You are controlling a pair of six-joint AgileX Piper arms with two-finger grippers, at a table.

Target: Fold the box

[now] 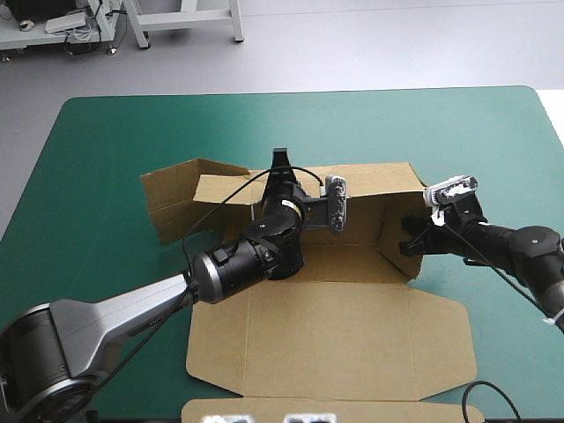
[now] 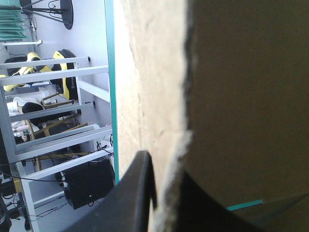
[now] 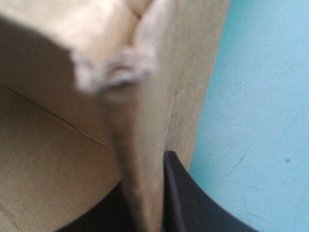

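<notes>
At mid-frame on the bench, the box lies half-raised. While the left hand clamps the back wall, the right hand pinches the frame-right side wall; both should turn inward together, keeping creases straight.

Worktop w/ teal-green cover fills most of the high view. Far edge runs straight across near the top, w/ 2 rounded far corners; left edge slants outward toward the near side. Cover lies flat, even in colour. Right wrist view: broad patch of cover w/ fine faint scratches & 1 small dark speck. Left wrist view: only a thin strip of cover, plus 1 short sliver.
</notes>
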